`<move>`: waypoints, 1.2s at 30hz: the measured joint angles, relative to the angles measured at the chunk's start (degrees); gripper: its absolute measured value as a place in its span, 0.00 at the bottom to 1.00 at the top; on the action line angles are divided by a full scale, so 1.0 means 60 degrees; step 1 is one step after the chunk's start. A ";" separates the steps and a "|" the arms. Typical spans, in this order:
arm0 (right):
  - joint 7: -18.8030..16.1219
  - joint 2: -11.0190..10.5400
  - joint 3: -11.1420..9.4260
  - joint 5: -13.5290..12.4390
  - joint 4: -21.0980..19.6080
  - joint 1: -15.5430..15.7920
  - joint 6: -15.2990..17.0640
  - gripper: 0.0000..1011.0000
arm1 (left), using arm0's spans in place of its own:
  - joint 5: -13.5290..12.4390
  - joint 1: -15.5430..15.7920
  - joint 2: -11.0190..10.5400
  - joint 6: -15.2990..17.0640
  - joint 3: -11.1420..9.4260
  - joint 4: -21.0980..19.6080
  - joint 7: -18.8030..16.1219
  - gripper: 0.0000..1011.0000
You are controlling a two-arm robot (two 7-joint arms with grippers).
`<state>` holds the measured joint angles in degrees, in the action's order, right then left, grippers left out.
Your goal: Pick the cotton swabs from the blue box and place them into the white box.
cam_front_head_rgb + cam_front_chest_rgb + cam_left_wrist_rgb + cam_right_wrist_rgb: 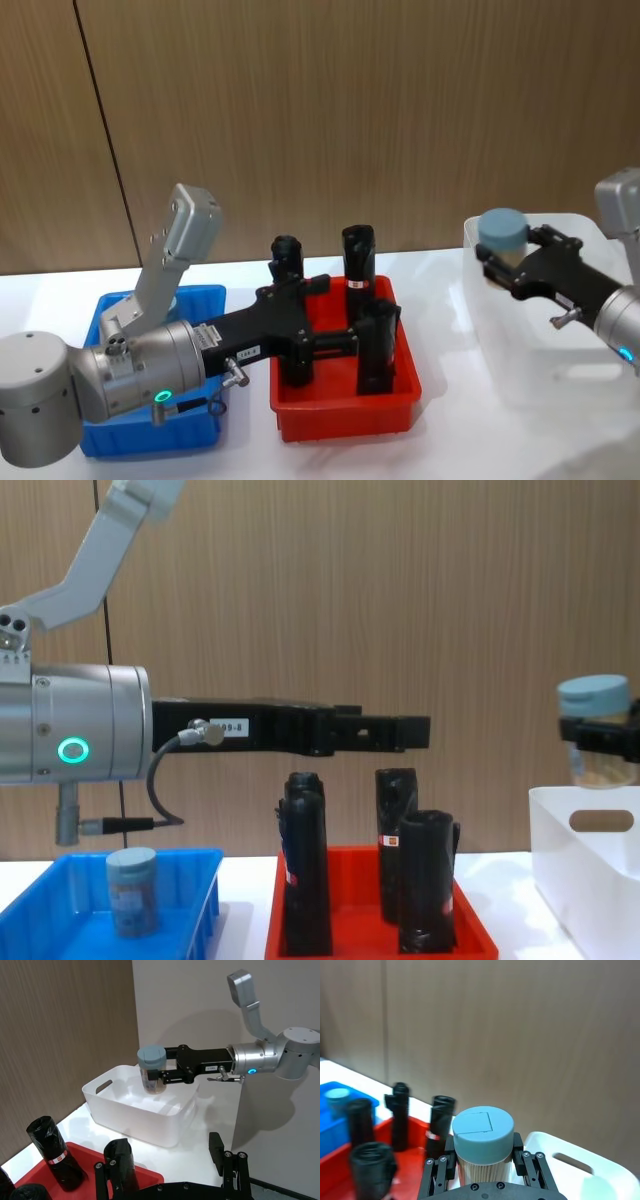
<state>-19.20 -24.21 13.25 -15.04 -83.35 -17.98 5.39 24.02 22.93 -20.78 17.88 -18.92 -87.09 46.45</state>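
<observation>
My right gripper (507, 266) is shut on a cotton swab tub (501, 231) with a grey-blue lid, holding it upright above the white box (560, 372). The left wrist view shows the held tub (151, 1059) over the white box (140, 1116), near its far wall. Pale sticks show through the tub (484, 1132) in the right wrist view. Another cotton swab tub (132, 888) stands in the blue box (60, 935) at the left. My left gripper (335, 315) is open with nothing in it, stretched out level above the red tray (345, 415).
Several black rolls (358, 258) with red-white labels stand upright in the red tray, between the blue box (200, 300) and the white box. A wooden wall rises behind the white table.
</observation>
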 joint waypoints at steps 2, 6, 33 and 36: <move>0.0209 0.0027 -0.0044 -0.0009 0.0215 -0.0111 -0.0006 0.63 | -0.0001 0.0000 0.0001 0.0000 0.0000 0.0000 0.0000 0.99; 0.0570 0.0095 -0.0117 -0.0020 0.0737 -0.0328 -0.0016 0.63 | 0.0000 0.0000 0.0001 0.0000 0.0000 0.0000 0.0001 0.99; 0.1734 0.0909 -0.0058 0.0288 0.5232 -0.2395 -0.0626 0.99 | -0.0001 0.0000 0.0000 0.0000 0.0000 0.0000 0.0001 0.99; 0.1745 0.0943 -0.0052 0.0292 0.5383 -0.2465 -0.0661 0.99 | -0.0001 0.0000 0.0000 0.0000 0.0000 0.0000 0.0001 0.99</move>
<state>-8.74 -18.55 12.93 -13.28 -51.05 -32.77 1.42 24.02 22.94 -20.78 17.89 -18.92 -87.09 46.46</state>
